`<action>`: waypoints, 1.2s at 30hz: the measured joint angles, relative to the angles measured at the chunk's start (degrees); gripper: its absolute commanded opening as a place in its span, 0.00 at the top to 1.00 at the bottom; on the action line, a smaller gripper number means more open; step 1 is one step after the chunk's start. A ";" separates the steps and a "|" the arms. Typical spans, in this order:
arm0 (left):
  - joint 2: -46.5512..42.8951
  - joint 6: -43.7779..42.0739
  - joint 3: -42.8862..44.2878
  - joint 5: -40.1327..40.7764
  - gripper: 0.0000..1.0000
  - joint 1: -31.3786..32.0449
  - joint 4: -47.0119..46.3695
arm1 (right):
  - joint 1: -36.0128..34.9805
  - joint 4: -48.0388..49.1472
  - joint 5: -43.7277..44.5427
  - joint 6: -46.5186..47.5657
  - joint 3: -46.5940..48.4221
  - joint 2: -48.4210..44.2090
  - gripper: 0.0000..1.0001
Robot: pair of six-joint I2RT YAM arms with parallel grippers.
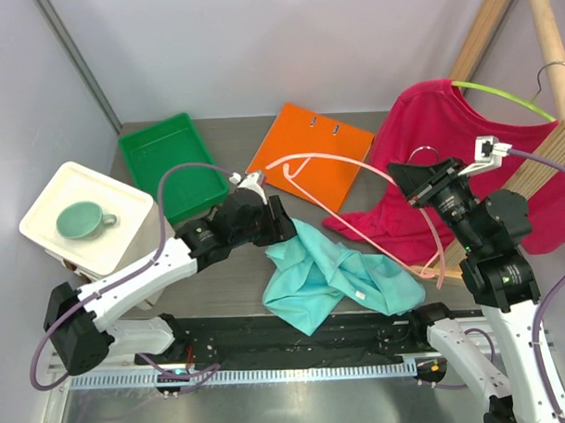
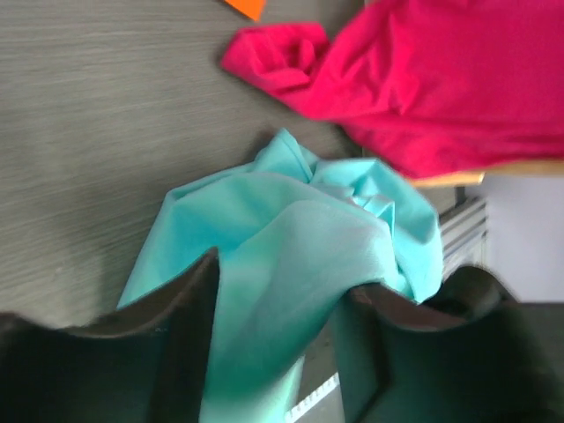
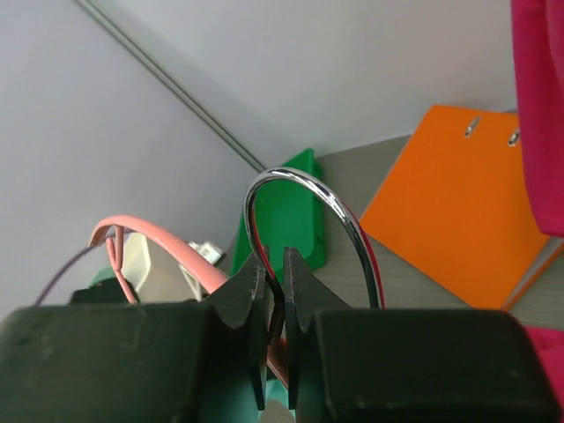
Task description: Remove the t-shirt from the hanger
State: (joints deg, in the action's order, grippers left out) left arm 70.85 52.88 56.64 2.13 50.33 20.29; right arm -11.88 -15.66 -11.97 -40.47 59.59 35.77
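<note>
The teal t-shirt (image 1: pixel 336 276) lies crumpled on the table, off the pink hanger (image 1: pixel 304 158). The hanger hangs bare in the air above it. My right gripper (image 1: pixel 419 179) is shut on the hanger's chrome hook (image 3: pixel 300 181), and the wire is pinched between its fingers (image 3: pixel 274 291). My left gripper (image 1: pixel 281 225) sits at the t-shirt's left edge. In the left wrist view its jaws stand apart (image 2: pixel 282 273), with a fold of the teal t-shirt (image 2: pixel 291 238) lying loosely between them.
A red shirt (image 1: pixel 466 159) hangs on a lime hanger (image 1: pixel 501 100) from a wooden rack (image 1: pixel 546 35) at the right. Its hem trails onto the table. An orange folder (image 1: pixel 313 150), a green tray (image 1: pixel 169 164) and a white box (image 1: pixel 125 226) holding a teal cup (image 1: pixel 83 218) stand behind and left.
</note>
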 measured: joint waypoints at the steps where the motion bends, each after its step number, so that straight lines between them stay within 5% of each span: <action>1: -0.63 -0.39 -0.20 0.37 0.35 -0.59 0.39 | 0.00 -1.29 0.00 0.98 0.02 0.35 0.99; 10: -17.64 -4.04 -0.17 1.77 0.17 -3.52 5.29 | 0.00 -14.97 -0.46 10.34 1.97 3.82 0.99; 16: -26.14 -8.44 2.03 -2.38 0.17 -3.52 6.93 | 0.00 -21.46 -0.48 13.90 5.46 2.56 0.99; 28: -7.45 -20.70 26.01 -15.56 0.19 -3.52 11.67 | 0.00 -26.23 -5.18 20.33 5.60 -0.85 0.99; 36: 1.29 -25.79 26.51 -25.33 0.27 -3.52 14.78 | 0.00 -26.34 -12.57 21.64 5.55 -3.65 0.99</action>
State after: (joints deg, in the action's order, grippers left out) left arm 72.14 27.09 83.15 -23.20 46.81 35.07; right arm -11.88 -42.00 -24.53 -18.83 65.14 32.12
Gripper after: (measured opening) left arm 0.749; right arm 0.125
